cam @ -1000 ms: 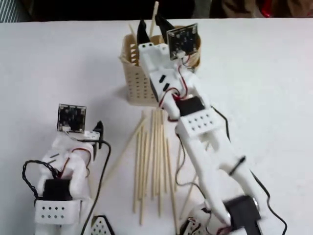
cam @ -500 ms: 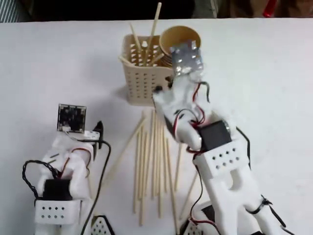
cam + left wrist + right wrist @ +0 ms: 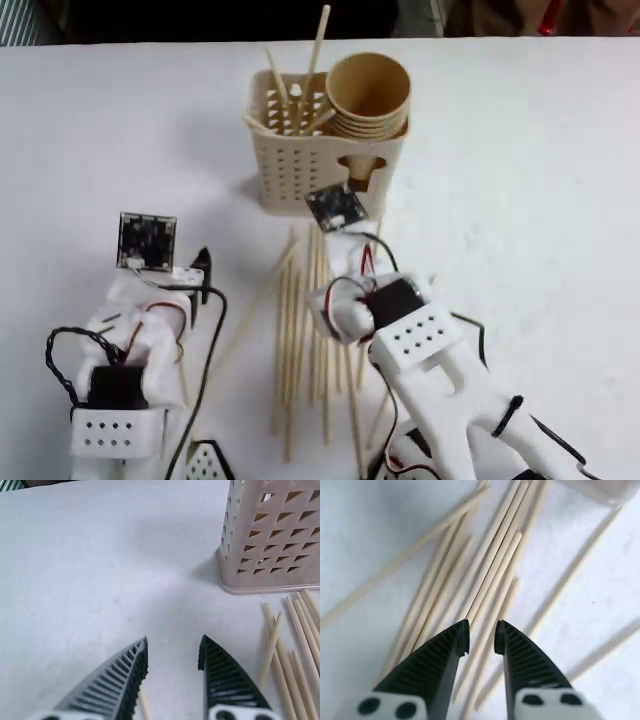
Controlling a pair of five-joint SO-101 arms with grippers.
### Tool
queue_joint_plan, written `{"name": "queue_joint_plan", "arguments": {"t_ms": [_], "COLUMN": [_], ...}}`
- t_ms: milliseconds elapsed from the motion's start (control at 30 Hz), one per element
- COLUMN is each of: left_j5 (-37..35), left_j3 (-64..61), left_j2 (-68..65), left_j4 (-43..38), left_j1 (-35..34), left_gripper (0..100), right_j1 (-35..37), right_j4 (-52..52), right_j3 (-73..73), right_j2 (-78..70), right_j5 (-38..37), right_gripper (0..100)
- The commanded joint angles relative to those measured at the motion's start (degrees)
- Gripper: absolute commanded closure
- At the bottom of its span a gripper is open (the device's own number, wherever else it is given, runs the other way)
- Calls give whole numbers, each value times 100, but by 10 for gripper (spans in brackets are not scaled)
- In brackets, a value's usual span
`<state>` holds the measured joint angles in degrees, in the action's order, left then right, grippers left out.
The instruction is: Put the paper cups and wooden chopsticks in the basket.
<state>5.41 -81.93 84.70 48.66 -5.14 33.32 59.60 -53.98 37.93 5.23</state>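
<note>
The right end effector (image 3: 480, 637) hangs tips-down over the loose chopsticks (image 3: 490, 575) on the bench (image 3: 520, 200). Its two fingers stand a narrow gap apart with nothing clamped between them. The bundle lies directly under and just ahead of the tips, most sticks running roughly in line with the fingers. A few lie askew to either side. One long stick slants away on one flank, and two more cross on the other. From the right wrist view I cannot tell whether the tips touch the wood.

In the high view the basket (image 3: 300, 175) stands beyond this end effector, past the far ends of the loose chopsticks (image 3: 305, 330). It holds a nested stack of paper cups (image 3: 368, 90) in the side nearer the right arm. Several standing chopsticks (image 3: 300, 85) lean in the other side.

The left end effector (image 3: 172, 652) is low over bare bench, fingers spread wider and empty. The basket (image 3: 270, 535) is ahead of it and off toward the right arm's side, well apart. The nearest loose chopsticks (image 3: 290, 640) lie beside it on that same side, not touching. A single stick end (image 3: 145, 705) shows beneath the paler finger, back from its tip.
</note>
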Motion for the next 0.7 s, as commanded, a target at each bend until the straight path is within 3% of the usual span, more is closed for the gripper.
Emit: {"name": "queue_joint_plan", "arguments": {"t_ms": [0, 167, 667], "left_j5": [35, 35, 35], "left_j3": [18, 18, 18], "left_j2": [66, 66, 66], "left_j4": [-141, -141, -132], "left_j1": [-31, -31, -40], "left_gripper": [823, 823, 823], "right_j1": [84, 66, -303], "right_j4": [-347, -312, -593], "right_j3": [-158, -237, 510], "right_j2": [145, -84, -2563], "right_j5": [105, 273, 343], "right_gripper": [900, 836, 837]}}
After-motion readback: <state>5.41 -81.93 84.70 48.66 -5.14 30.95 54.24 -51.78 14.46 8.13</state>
